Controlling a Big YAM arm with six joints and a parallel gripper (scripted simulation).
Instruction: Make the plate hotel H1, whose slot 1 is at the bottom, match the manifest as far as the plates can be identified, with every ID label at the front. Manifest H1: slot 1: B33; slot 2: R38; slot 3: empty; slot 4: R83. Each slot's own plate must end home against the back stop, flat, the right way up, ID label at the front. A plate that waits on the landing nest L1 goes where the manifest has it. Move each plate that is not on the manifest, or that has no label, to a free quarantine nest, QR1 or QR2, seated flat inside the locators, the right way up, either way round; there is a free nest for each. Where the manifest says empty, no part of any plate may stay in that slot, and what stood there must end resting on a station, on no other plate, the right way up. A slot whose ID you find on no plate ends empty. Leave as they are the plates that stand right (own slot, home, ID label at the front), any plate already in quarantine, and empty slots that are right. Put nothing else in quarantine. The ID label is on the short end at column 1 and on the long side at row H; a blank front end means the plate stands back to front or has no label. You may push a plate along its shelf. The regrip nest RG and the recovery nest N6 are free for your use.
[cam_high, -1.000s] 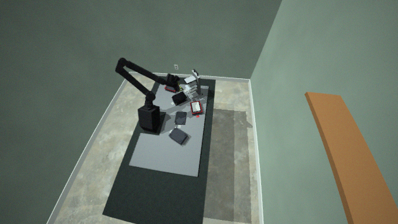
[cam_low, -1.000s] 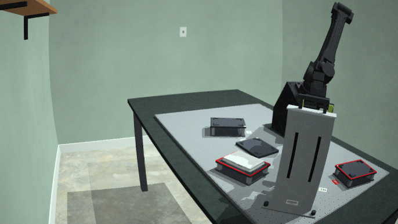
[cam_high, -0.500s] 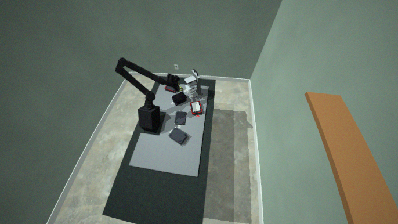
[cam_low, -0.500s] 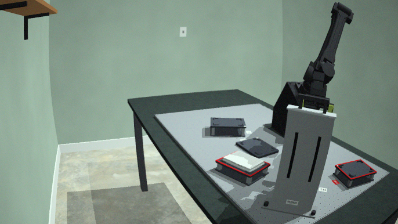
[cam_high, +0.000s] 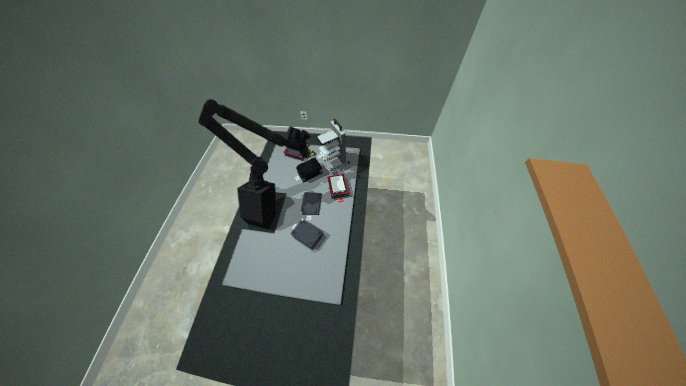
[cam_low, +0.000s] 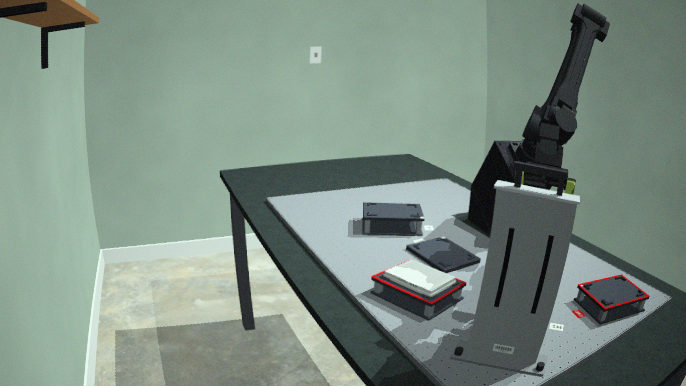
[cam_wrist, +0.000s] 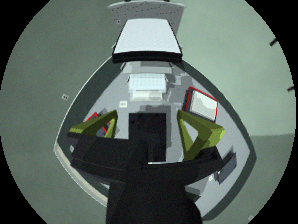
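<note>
The plate hotel H1 stands at the table's far end; the exterior view shows only its grey back. From above, pale plates show in its slots, and their labels are too small to read. My gripper hangs open and empty just behind and level with the hotel's top, facing its front. In the wrist view my green fingers stand wide apart, with the hotel's roof ahead and a white plate below it. A white plate lies flat in a red-rimmed quarantine nest.
A second red-rimmed nest stands empty beside the hotel, below my arm. A dark raised nest, a low dark nest and a black nest in front of the hotel sit on the grey mat. My arm's base stands at the mat's edge.
</note>
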